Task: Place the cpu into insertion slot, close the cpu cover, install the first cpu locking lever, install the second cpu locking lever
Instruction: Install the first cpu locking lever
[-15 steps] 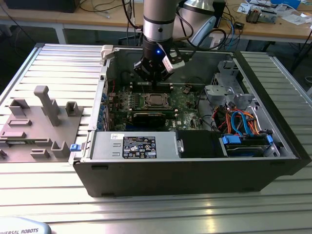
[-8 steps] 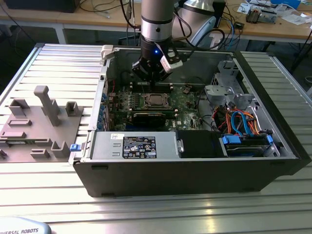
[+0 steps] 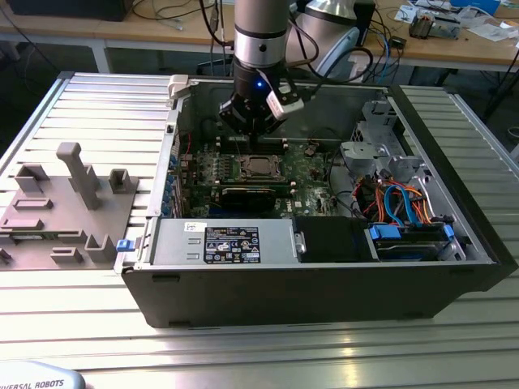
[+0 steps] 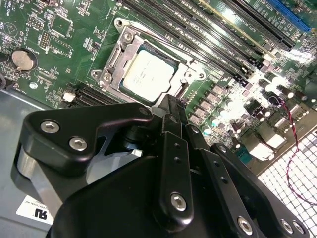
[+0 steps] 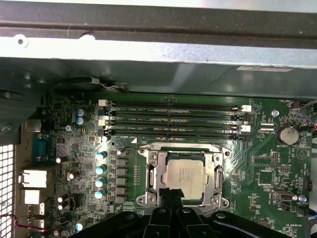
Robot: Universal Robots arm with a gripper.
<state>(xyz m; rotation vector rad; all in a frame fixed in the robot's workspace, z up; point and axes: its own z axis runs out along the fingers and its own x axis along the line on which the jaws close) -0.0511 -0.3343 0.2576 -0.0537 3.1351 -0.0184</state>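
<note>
On the exterior view's left we saw a grey fixture block (image 3: pixel 65 207) lying on the ribbed metal bench (image 3: pixel 97 105), just beside the open computer case (image 3: pixel 324 284). Moving toward the middle, the arm reached down into the case, and its tool (image 3: pixel 251 134) hung over the green motherboard (image 3: pixel 312 174), near the far edge of the insertion slot (image 3: pixel 259 168). In both wrist views the cpu (image 5: pixel 184 174) (image 4: pixel 147 75) lay flat in the insertion slot (image 5: pixel 148 168), its silver-grey top showing through the square window of the cpu cover (image 5: pixel 216 171) (image 4: pixel 185 74), which sat down over it. In the first wrist view the tool's fingertips (image 5: pixel 171 194) stood pressed together, clenched on nothing we could make out, right at the near edge of the cover. The long memory slots (image 5: pixel 173 119) ran beside the socket. Farther toward the exterior view's right, blue and orange cables (image 3: pixel 397 203) curled beside a silver drive cage (image 3: pixel 369 146).
</note>
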